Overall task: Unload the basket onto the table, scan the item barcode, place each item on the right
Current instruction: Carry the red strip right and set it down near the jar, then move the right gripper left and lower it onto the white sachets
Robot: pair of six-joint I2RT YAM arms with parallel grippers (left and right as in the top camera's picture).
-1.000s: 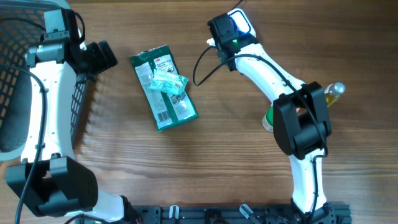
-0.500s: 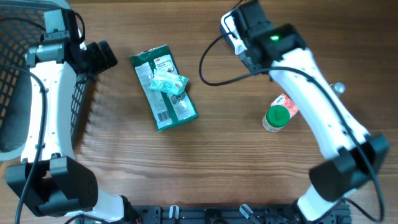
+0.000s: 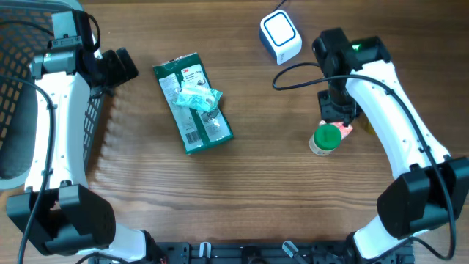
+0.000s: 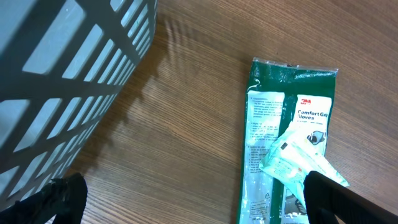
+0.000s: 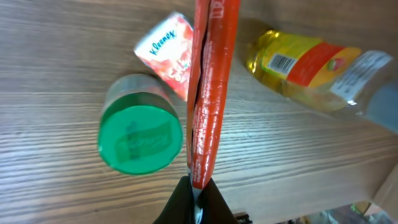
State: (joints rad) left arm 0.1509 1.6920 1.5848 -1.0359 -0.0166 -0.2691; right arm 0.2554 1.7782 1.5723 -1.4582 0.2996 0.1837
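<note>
On my overhead feed the right gripper (image 3: 338, 110) hangs over the 3 o'clock side of the wooden table (image 3: 256, 191). Its jaws are pressed together on a thin red flat packet (image 5: 208, 93), which the wrist camera shows edge-on. That is the item already scanned. The white cube-shaped scanner (image 3: 280, 37) sits apart at about 11 o'clock from this gripper. Below the packet, in the wrist view, a green-lidded round jar (image 5: 140, 140) stands at 8 o'clock. A small red-and-white tissue pack (image 5: 171, 53) lies at 11 o'clock, and a yellow oil bottle (image 5: 298, 62) stands upright at 2 o'clock. The left gripper (image 3: 117, 66) waits beside the grey mesh basket (image 3: 11, 66), jaws spread wide on nothing. A green plastic glove pack (image 3: 192, 103) lies at its 4 o'clock.
</note>
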